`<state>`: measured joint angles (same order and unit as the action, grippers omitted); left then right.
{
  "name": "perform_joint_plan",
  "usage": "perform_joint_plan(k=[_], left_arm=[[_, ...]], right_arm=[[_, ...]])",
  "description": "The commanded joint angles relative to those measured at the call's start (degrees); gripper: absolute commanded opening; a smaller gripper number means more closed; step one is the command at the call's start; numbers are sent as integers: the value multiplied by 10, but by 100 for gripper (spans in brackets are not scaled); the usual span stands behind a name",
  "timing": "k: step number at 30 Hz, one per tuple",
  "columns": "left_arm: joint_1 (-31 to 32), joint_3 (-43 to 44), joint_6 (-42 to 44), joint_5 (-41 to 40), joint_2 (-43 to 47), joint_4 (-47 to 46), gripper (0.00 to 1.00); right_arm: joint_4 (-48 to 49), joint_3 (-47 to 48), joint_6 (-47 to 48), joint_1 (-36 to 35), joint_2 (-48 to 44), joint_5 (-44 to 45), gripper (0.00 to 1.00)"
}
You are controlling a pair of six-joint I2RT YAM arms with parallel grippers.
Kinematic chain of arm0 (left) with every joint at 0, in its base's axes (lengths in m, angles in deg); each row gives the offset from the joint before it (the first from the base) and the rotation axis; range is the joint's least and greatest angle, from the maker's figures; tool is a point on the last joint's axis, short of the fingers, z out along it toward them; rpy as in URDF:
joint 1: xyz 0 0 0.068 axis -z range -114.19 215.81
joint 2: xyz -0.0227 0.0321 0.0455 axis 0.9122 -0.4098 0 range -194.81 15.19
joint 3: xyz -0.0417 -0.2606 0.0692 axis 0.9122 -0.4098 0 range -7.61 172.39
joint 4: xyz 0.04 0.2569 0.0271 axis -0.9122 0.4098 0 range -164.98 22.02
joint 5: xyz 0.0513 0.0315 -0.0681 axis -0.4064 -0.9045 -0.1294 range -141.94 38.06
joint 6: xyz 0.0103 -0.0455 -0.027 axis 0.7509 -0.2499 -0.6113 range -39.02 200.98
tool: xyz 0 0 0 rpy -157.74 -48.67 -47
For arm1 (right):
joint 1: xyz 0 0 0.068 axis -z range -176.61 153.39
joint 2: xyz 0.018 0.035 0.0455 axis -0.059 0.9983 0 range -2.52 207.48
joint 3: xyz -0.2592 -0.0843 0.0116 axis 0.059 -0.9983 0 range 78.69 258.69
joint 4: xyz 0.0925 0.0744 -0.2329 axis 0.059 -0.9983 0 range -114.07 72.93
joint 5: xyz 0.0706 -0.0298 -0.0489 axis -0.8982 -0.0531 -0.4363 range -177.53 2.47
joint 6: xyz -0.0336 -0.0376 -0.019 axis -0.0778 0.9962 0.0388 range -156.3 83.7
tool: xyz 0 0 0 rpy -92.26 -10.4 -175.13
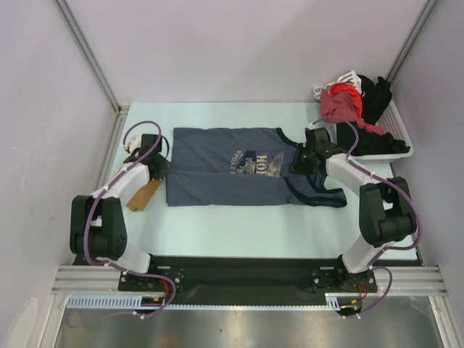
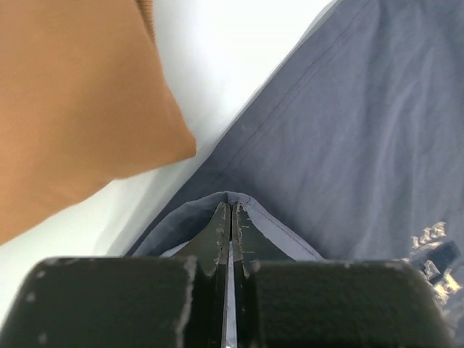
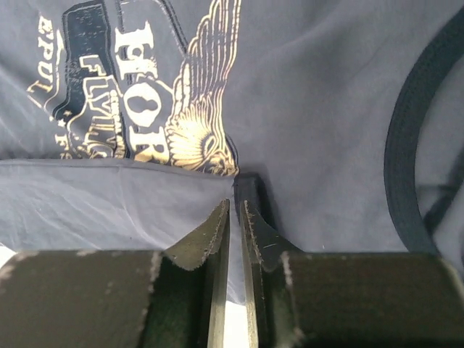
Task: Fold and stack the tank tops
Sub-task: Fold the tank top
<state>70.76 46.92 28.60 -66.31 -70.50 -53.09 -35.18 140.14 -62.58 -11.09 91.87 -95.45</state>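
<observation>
The slate-blue tank top (image 1: 225,170) lies flat across the table, hem to the left, dark-trimmed neck and straps (image 1: 319,196) to the right. Its near half is folded over to the middle and covers part of the gold print (image 1: 254,161). My left gripper (image 1: 161,168) is shut on the folded hem edge (image 2: 290,232). My right gripper (image 1: 299,163) is shut on the folded edge (image 3: 109,203) by the armhole, just below the print (image 3: 145,109). The tan-brown tank top (image 1: 143,196) lies folded on the table under my left arm, and fills the upper left of the left wrist view (image 2: 72,109).
A white basket (image 1: 391,151) at the back right holds red (image 1: 341,105) and black (image 1: 373,98) clothes. Walls enclose the table on the left, back and right. Bare table runs along the near side of the blue top.
</observation>
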Motion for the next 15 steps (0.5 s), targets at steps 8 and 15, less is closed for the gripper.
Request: perform_joint_plan(k=[8,15], left_arm=[[-3,87,85,32,-65,25,48],[15,64,98,2,35,54,76]], right_arm=[[28,29,1,2,36,-9,50],[34,-45,-1,-4,-88,-17,66]])
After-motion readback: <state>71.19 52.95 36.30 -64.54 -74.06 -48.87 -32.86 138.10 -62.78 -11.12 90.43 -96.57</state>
